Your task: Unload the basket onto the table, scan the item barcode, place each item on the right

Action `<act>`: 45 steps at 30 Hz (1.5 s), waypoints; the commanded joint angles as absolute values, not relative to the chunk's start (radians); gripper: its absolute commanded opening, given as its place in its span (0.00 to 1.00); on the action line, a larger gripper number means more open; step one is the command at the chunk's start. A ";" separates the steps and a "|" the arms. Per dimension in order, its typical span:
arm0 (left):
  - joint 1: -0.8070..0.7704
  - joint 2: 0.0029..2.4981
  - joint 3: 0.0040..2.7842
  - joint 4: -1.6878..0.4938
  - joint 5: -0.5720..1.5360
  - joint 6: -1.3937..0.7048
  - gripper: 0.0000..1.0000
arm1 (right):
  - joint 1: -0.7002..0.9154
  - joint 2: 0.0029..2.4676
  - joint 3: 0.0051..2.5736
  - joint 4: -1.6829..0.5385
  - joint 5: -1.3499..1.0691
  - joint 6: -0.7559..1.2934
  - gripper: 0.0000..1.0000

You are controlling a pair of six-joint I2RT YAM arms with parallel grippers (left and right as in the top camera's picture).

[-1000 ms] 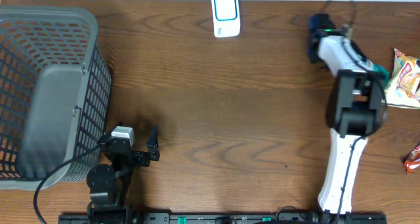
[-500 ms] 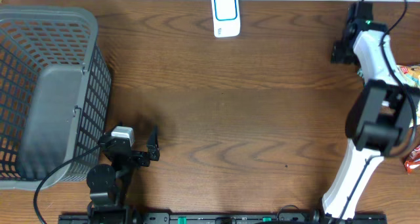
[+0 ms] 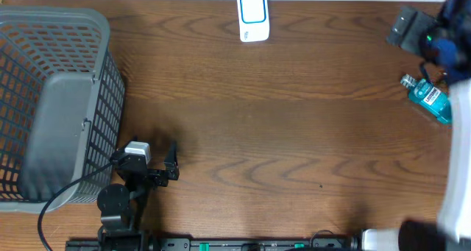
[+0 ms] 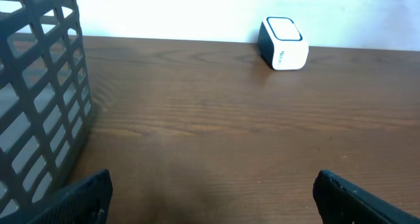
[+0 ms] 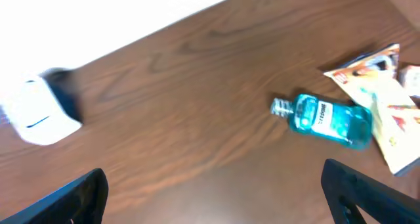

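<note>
The right claw (image 5: 216, 198) hangs released, like the left claw (image 4: 210, 201); only its wrist view shows packets (image 5: 387, 112), perhaps snacks, beside the mouthwash bottle (image 5: 325, 119).

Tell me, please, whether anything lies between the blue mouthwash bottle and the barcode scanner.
Nothing visible does: only bare tabletop lies between the blue mouthwash bottle and the barcode scanner. The snack packet sits at the bottle's far end, away from the scanner.

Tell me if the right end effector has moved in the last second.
Yes. In the overhead view the right end effector has swung right, farther from the scanner.
</note>
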State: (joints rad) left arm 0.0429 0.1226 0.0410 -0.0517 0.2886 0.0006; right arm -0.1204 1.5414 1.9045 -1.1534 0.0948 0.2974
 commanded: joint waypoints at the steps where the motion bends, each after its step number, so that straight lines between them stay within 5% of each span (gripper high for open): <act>1: 0.043 0.122 0.014 -0.065 0.295 0.007 0.98 | -0.116 1.381 1.911 -1.230 0.072 0.318 0.99; 24: 0.043 0.122 0.014 -0.065 0.295 0.007 0.98 | -0.116 0.815 1.911 -1.615 0.080 0.298 0.99; 45: 0.043 0.122 0.014 -0.065 0.295 0.007 0.98 | -0.117 0.554 1.896 -1.698 -0.064 -0.070 0.99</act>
State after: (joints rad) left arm 0.0429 0.1226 0.0410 -0.0517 0.2890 0.0006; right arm -0.1211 0.5835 1.9091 -1.6924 -0.0154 -0.0051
